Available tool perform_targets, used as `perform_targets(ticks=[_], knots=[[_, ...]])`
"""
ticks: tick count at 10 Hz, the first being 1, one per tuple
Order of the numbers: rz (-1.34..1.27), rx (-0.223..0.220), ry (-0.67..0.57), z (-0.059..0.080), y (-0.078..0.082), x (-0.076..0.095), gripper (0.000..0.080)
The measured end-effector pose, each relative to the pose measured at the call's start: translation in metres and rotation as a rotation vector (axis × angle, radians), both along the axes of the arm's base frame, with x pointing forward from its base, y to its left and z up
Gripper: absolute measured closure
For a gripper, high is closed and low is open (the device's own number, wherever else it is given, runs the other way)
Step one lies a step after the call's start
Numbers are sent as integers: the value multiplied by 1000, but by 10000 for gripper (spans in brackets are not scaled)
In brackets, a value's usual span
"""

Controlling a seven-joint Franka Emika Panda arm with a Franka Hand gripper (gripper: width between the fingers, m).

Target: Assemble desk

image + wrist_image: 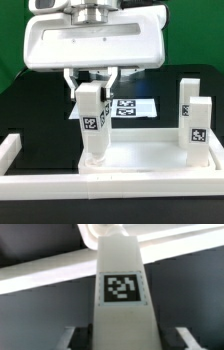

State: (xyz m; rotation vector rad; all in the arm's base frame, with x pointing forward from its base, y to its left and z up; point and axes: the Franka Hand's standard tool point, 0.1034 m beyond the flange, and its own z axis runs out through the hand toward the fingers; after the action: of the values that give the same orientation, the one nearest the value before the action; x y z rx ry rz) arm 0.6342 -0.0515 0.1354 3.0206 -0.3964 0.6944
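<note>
Exterior view: claw clamped on leg, upright, lower end at near corner of tabletop toward exterior view's left. Seating depth in socket: cannot tell. Two more legs upright on tabletop's side at exterior view's right; whether fixed, unclear. Fourth leg partly visible, upright just behind the held leg. Marker board flat on table behind. Wrist view: leg's tag centred between fingers. Judgement: roughly mid-assembly, this leg in progress.

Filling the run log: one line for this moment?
hand: shut on leg | leg upright at tabletop corner | two legs stand opposite
</note>
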Motion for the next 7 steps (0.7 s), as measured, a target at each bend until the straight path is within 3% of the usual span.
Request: perform_targets(ticks=[4,7], knots=[[2,0,10,-3,2,-7,511],[-3,-25,-12,-8,-3,-15,511]])
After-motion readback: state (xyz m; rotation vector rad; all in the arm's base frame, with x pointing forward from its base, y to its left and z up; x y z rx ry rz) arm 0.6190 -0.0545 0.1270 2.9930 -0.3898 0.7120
